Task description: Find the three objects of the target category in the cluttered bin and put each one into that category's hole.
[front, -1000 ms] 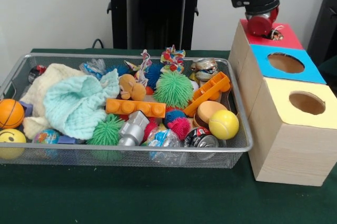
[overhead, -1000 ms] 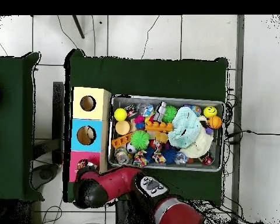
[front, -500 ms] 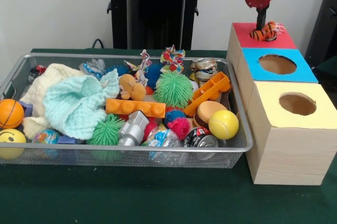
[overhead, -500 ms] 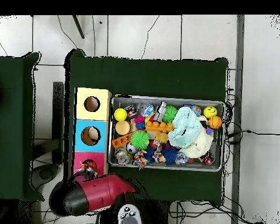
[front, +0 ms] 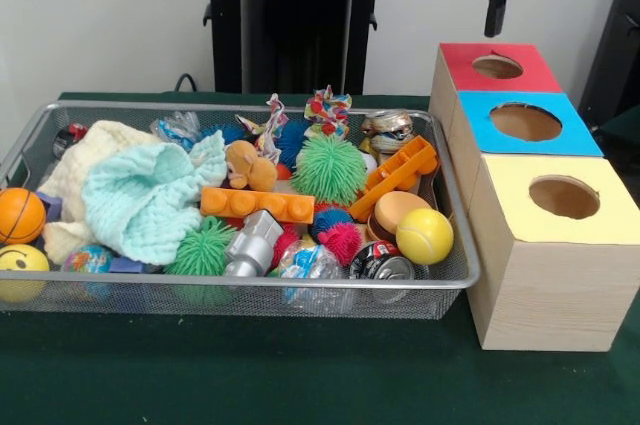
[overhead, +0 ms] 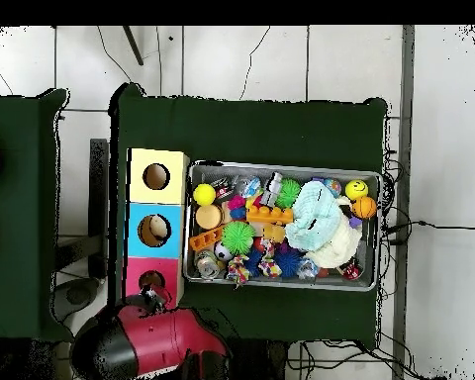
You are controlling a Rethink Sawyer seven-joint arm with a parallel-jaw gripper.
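Nearest, the wire bin (front: 455,280) brims with tangled toys, a stuffed monkey (front: 248,166) half buried mid-heap. Beyond, above the red hole (front: 497,66), the gripper (front: 495,17) hangs; whether it's open, I cannot tell. Reaching in could snag the knitted cloth (front: 150,200).

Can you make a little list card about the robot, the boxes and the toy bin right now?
gripper: raised above the red box, holding nothing visible
boxes: red, blue, yellow in a row, each with a hole
bin: wire, beside the boxes, full of toys
toys seen: yellow ball, orange block, green spiky ball
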